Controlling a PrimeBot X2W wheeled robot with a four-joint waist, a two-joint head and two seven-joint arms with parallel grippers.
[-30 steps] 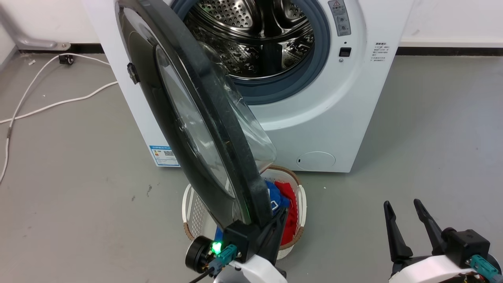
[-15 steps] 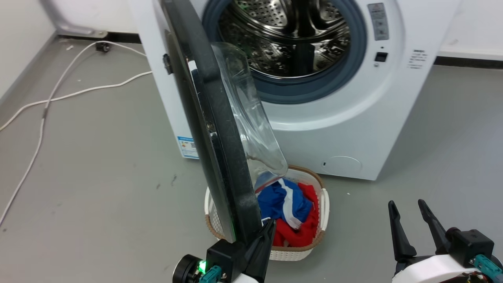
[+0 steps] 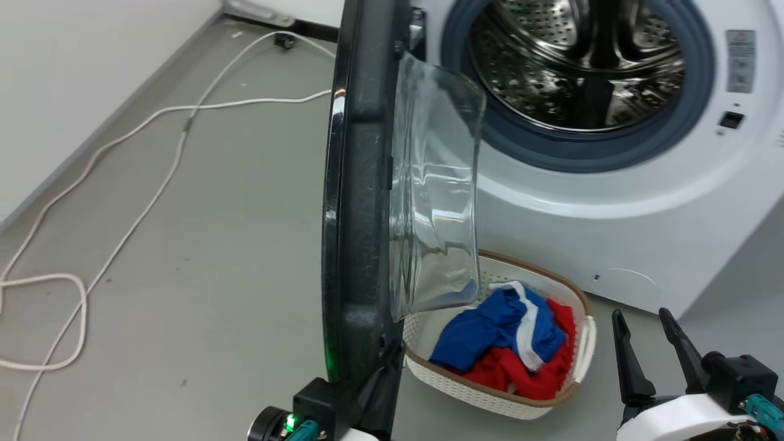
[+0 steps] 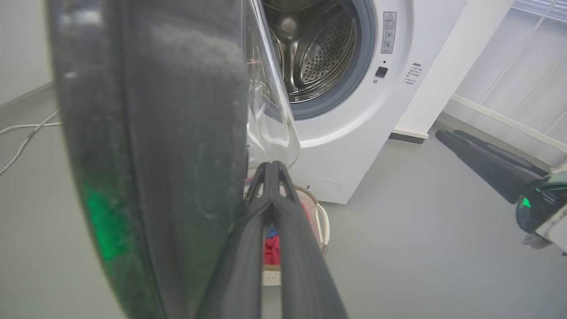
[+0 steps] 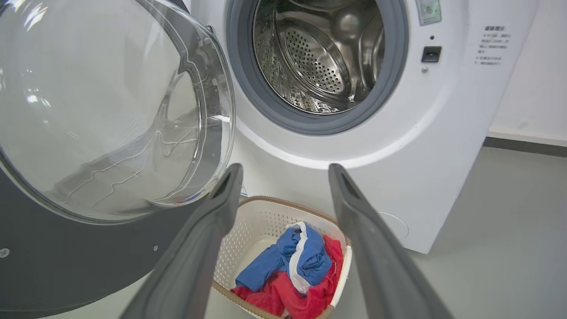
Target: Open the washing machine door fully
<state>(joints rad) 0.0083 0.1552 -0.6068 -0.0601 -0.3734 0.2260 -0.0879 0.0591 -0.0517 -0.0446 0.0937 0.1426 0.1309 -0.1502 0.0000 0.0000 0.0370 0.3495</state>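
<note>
One washing machine (image 3: 612, 245) carries one round black door (image 3: 358, 214), one steel drum (image 3: 582, 67), one grey rubber ring (image 3: 588, 156) and one small round service flap (image 3: 628, 285). In front of the washing machine stands one white basket (image 3: 490, 392) with blue cloth (image 3: 490, 331) and red cloth (image 3: 520, 373); how many garments cannot be told. To its left lies white cable (image 3: 153, 196), one cord or several, unclear. In front of it are two end effectors, the left end effector (image 4: 271, 168) and the right end effector (image 3: 640, 313), two fingers each.

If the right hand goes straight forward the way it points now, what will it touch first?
The right hand would probably meet the washing machine's white front below the drum opening, passing over the laundry basket; depth is unclear.
</note>
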